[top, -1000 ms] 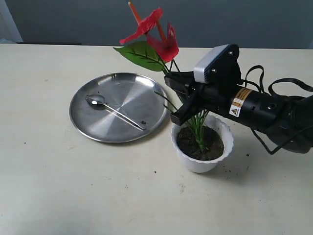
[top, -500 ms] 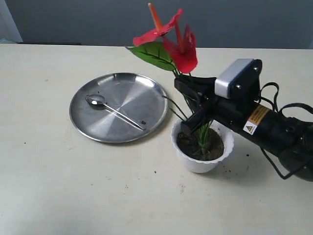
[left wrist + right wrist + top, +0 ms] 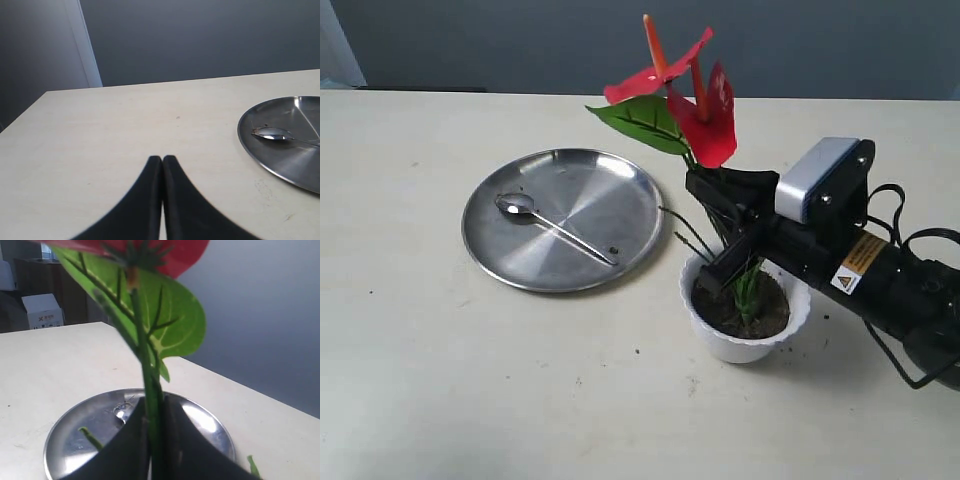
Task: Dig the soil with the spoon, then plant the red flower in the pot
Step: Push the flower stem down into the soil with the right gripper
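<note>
The red flower [image 3: 695,95] stands nearly upright with its green leaf [image 3: 645,118] and its stem base in the dark soil [image 3: 720,308] of the white scalloped pot [image 3: 745,345]. My right gripper [image 3: 722,225] is shut on the green stem [image 3: 150,390] just above the pot. In the right wrist view the stem runs up between the two black fingers [image 3: 125,445]. The spoon [image 3: 552,225] lies on the steel plate [image 3: 620,185], left of the pot. My left gripper [image 3: 162,160] is shut and empty above the bare table, with the spoon [image 3: 277,134] off to one side.
The round steel plate [image 3: 295,170] lies left of the pot on the cream table [image 3: 470,380]. Crumbs of soil dot the table around the pot [image 3: 790,348]. The right arm's black body [image 3: 890,285] stretches to the right edge.
My right gripper has carried the flower to the right and tipped it more upright. The pot has shifted slightly right with it. The spoon and plate have not moved.
</note>
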